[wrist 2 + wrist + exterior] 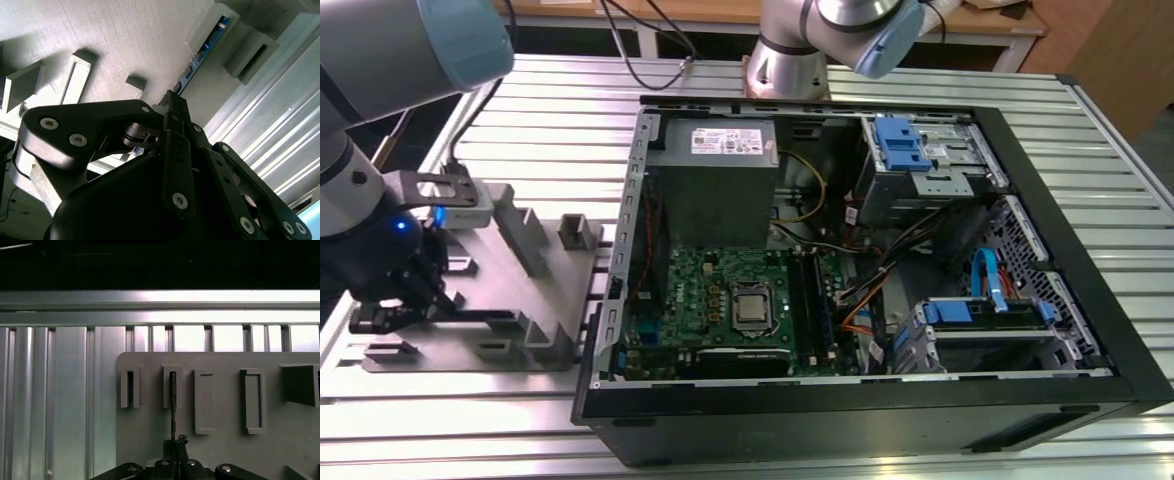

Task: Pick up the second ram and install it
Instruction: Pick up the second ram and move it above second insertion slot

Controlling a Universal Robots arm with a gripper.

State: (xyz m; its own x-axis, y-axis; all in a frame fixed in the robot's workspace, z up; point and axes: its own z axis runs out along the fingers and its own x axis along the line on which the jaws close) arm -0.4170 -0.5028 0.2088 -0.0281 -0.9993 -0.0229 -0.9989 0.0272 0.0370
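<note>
Over on the exterior view's left, the arm's claw (404,305) hangs low over a grey holder plate (494,285) that lies on the ribbed metal table (560,110). In both wrist views the claw (172,107) (175,445) is clenched on the near end of the memory stick (199,57) (172,405). The stick stands on edge, its far end sitting in a slotted grey block (172,386) on the plate. Further right in the exterior view lies the open computer case (1107,330), with the green circuit board (707,290) flat inside it, well apart from the claw.
</note>
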